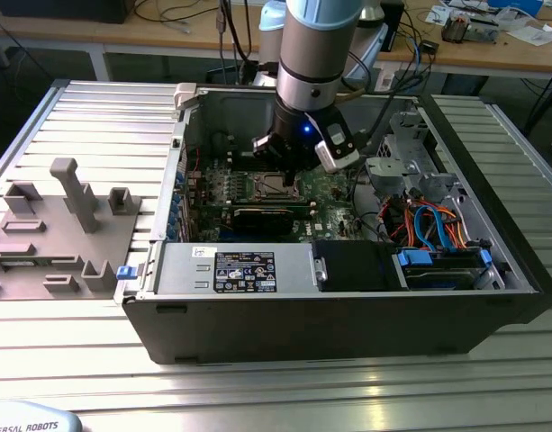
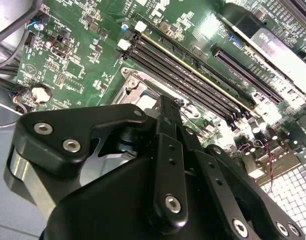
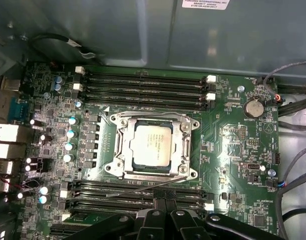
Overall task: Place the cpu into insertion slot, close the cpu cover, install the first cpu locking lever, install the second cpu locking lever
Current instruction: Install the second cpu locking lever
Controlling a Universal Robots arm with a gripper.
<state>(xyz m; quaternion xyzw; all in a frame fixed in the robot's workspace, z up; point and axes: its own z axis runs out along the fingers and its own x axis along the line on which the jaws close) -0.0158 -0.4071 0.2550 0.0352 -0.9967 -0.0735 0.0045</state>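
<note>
1. Though the gripper (image 3: pixel 160 202) hangs just beside the socket, it is shut and holds nothing.
2. The cpu (image 3: pixel 152 145) sits in the insertion slot under the cpu cover (image 3: pixel 185 142), seemingly closed.
3. The levers look thin and springy; hook them near their ends.

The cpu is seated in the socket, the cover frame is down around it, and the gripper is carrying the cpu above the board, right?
Not quite. In the first wrist view the cpu lies in the insertion slot with the cpu cover down around it. The gripper is not carrying it.
</note>
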